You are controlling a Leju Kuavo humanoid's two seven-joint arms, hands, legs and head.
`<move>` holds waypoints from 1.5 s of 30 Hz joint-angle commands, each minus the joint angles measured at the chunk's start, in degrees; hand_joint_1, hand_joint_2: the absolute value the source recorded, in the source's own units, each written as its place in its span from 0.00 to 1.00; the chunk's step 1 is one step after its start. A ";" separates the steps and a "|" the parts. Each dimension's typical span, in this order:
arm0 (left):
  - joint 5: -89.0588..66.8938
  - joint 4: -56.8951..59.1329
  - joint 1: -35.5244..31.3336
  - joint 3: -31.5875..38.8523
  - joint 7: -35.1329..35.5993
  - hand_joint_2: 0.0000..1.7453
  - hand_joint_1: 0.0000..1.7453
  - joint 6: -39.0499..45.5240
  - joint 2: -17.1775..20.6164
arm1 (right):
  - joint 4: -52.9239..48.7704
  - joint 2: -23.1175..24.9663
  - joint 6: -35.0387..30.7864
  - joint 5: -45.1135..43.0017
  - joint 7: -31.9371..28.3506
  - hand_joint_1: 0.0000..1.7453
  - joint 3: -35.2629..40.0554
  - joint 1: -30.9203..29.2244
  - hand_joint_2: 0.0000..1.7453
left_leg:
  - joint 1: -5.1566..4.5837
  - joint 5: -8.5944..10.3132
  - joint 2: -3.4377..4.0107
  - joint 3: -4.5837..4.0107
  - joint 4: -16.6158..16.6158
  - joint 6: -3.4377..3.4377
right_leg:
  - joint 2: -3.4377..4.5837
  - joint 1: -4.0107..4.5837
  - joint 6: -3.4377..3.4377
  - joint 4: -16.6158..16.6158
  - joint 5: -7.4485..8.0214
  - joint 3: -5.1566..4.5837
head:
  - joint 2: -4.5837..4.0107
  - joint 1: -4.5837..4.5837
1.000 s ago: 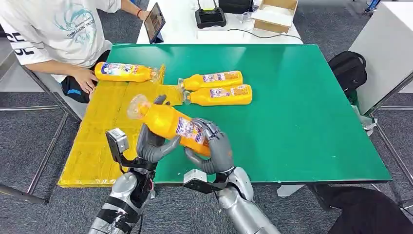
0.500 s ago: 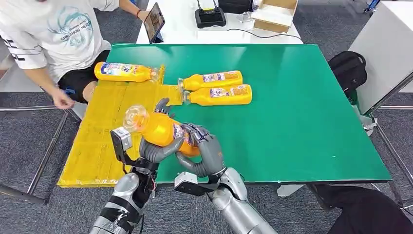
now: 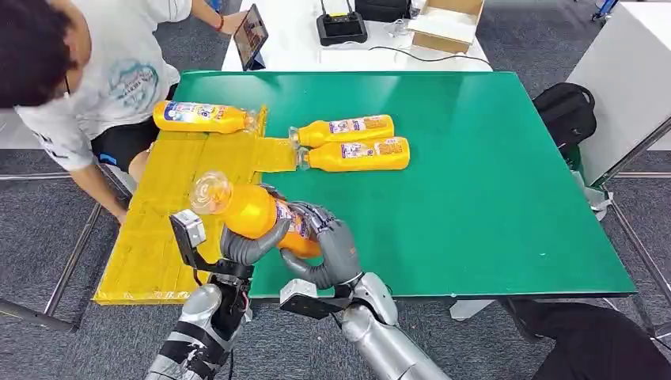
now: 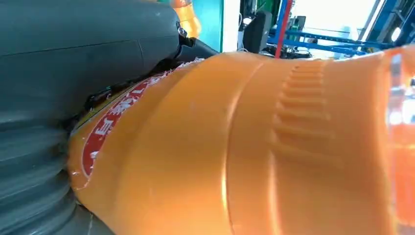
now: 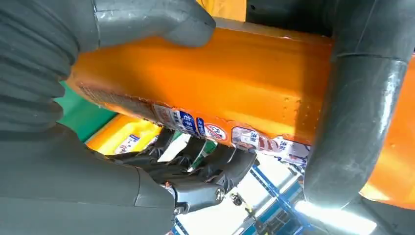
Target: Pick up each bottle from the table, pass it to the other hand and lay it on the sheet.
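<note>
Both my hands hold one orange bottle (image 3: 252,212) above the table's near left edge, its clear cap (image 3: 210,192) toward the yellow sheet (image 3: 158,229). My left hand (image 3: 244,245) grips it near the neck end, and my right hand (image 3: 331,247) wraps its labelled base end. In the left wrist view the bottle (image 4: 244,147) lies against my left hand (image 4: 73,73). In the right wrist view my right hand (image 5: 58,147) curls round the bottle (image 5: 220,83). Another bottle (image 3: 202,117) lies on the sheet's far end. Two bottles (image 3: 344,129) (image 3: 360,154) lie on the green table (image 3: 490,198).
A person (image 3: 87,79) bends over at the far left, beside the sheet. A white table behind holds a tablet (image 3: 251,36), a black device (image 3: 342,28) and a cardboard box (image 3: 447,22). A black bag (image 3: 566,111) sits on the floor to the right.
My right hand has carried the held bottle slightly leftward, toward the sheet. The person took a hand off the far bottle and has leaned in over the left side.
</note>
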 commanded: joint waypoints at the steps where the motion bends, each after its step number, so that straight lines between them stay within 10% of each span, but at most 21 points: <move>1: -0.77 0.55 -3.24 -0.82 -0.29 1.00 1.00 0.97 -0.60 | 3.42 -0.22 0.63 -0.96 -0.30 0.00 2.06 -0.42 0.00 | 0.05 -0.10 -0.05 0.22 0.01 0.09 | -0.14 0.10 -0.19 -0.04 -0.10 0.28 | 0.00 0.00; 12: -11.37 6.15 -11.67 9.71 -4.84 1.00 1.00 20.89 2.89 | -20.94 -2.95 8.60 -12.96 -0.71 0.00 -1.91 4.12 0.00 | 0.01 -0.03 0.01 0.06 0.04 0.05 | -0.06 0.05 -0.18 0.06 -0.05 0.06 | 0.00 0.00; 29: -35.30 28.77 -21.60 13.51 -5.51 1.00 1.00 48.57 8.59 | -31.61 -2.17 4.20 -22.03 -2.64 0.00 -6.51 7.37 0.00 | 0.00 0.00 -0.04 0.16 -0.04 0.05 | -0.07 0.04 -0.14 -0.01 -0.03 0.18 | 0.00 0.02; 38: -90.94 40.31 -26.12 14.74 16.18 1.00 1.00 49.53 15.75 | -29.29 -2.27 3.72 -23.65 -3.20 0.00 -5.83 4.90 0.00 | 0.04 -0.06 0.23 0.27 -0.02 0.06 | 0.14 0.08 -0.21 0.01 -0.03 0.22 | 0.00 0.02; 45: -89.43 43.47 -27.01 15.66 14.53 1.00 1.00 49.53 16.09 | -28.78 -2.19 4.00 -24.15 -3.36 0.00 -5.71 4.34 0.00 | 0.07 -0.05 0.10 0.20 0.01 0.05 | 0.01 0.10 -0.19 0.03 -0.06 0.19 | 0.00 0.00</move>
